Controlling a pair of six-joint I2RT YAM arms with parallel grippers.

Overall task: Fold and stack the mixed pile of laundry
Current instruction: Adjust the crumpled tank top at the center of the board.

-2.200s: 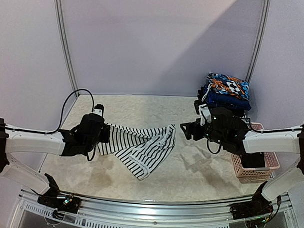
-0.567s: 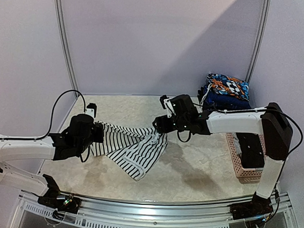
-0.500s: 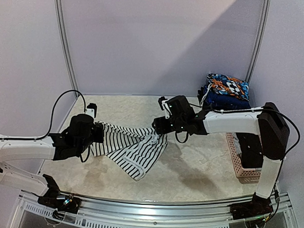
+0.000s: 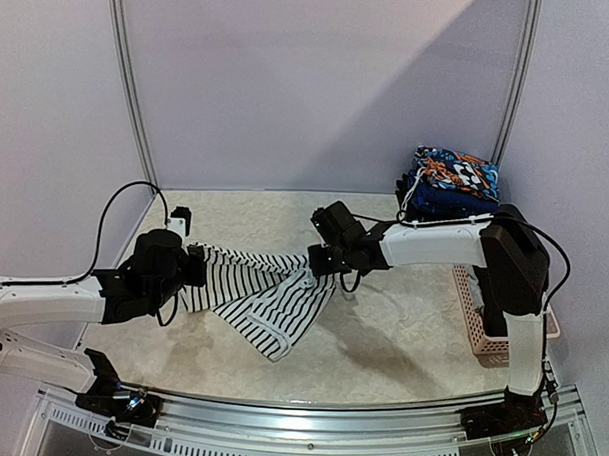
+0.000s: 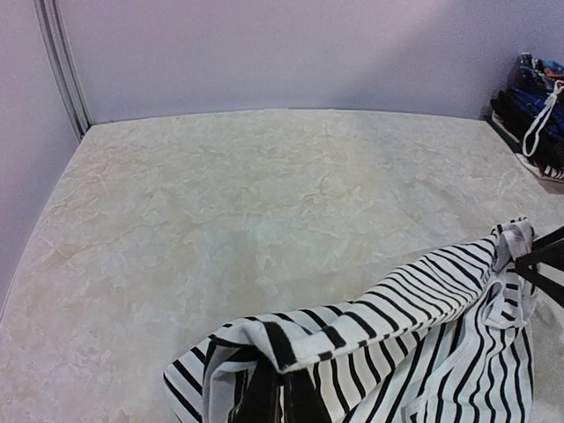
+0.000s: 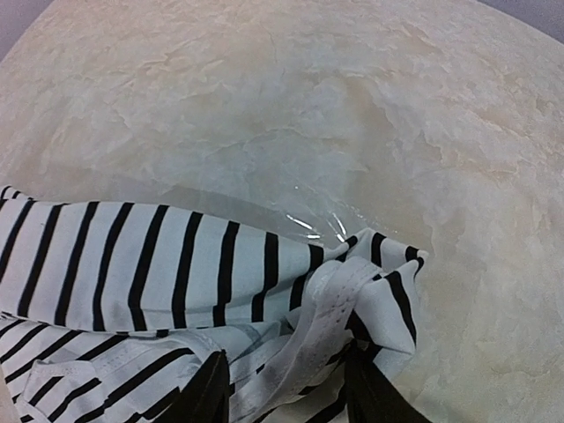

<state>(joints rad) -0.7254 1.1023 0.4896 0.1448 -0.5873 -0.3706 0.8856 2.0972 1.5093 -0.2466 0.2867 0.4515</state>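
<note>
A black-and-white striped garment (image 4: 267, 297) from the laundry pile lies stretched across the table between my two grippers. My left gripper (image 4: 188, 269) is shut on its left end, and in the left wrist view the striped cloth (image 5: 397, 326) bunches over the dark fingertips of that gripper (image 5: 284, 401). My right gripper (image 4: 318, 261) is at the garment's right corner. In the right wrist view its dark fingers (image 6: 207, 392) stand apart on either side of the cloth's white hem (image 6: 326, 308), with the gripper (image 6: 286, 392) partly narrowed around it. The rest of the pile is in view.
A stack of folded colourful clothes (image 4: 454, 183) sits at the back right, also seen in the left wrist view (image 5: 533, 106). A pink lattice basket (image 4: 501, 345) with something dark inside stands at the right edge. Grey walls enclose the marbled table (image 4: 381, 331).
My right arm has reached left from the basket side to the garment's right corner, and its jaws have narrowed around the hem. My left gripper has drawn slightly left, still holding.
</note>
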